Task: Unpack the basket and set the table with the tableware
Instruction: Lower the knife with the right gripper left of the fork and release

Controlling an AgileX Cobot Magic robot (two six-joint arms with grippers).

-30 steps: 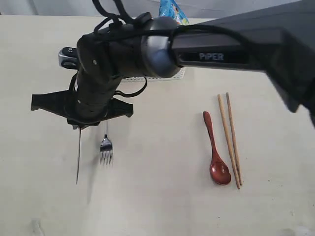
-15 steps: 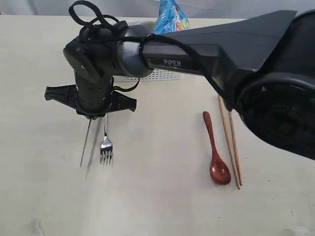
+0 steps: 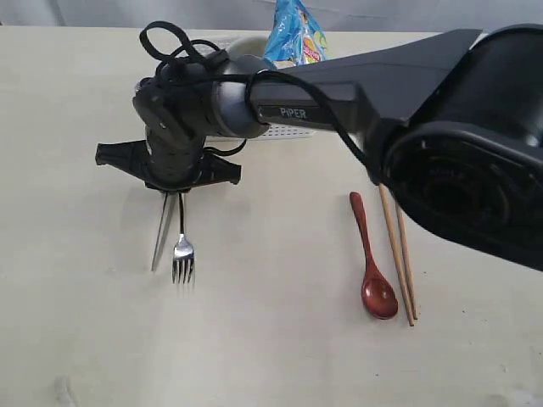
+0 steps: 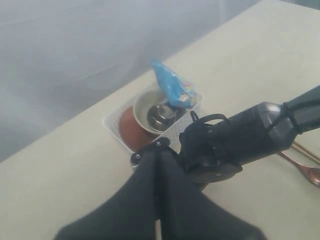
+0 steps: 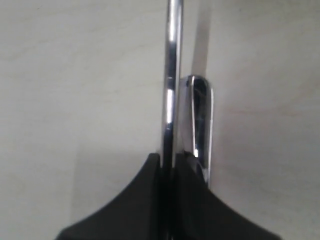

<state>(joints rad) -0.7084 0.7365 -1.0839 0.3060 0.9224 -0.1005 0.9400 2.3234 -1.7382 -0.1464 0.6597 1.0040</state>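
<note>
My right gripper (image 3: 170,188) reaches across to the left side of the table (image 3: 271,339) and is shut on the handle of a steel knife (image 3: 159,236). The blade slants down, its tip close to the tabletop just left of the steel fork (image 3: 181,251). In the right wrist view the knife (image 5: 170,75) runs out from between my fingers, beside the fork handle (image 5: 201,117). The white basket (image 4: 114,123) holds a cream bowl (image 4: 145,103), a steel cup (image 4: 163,113) and a brown plate (image 4: 131,131). My left gripper (image 4: 160,156) hangs shut and empty above the table.
A reddish wooden spoon (image 3: 370,259) and a pair of chopsticks (image 3: 395,242) lie on the right. A blue snack bag (image 3: 296,32) stands in the basket at the back. The right arm (image 3: 365,80) spans the upper scene and hides most of the basket.
The right gripper has shifted right and toward the basket with the knife, bringing the blade down beside the fork. The left gripper stayed shut.
</note>
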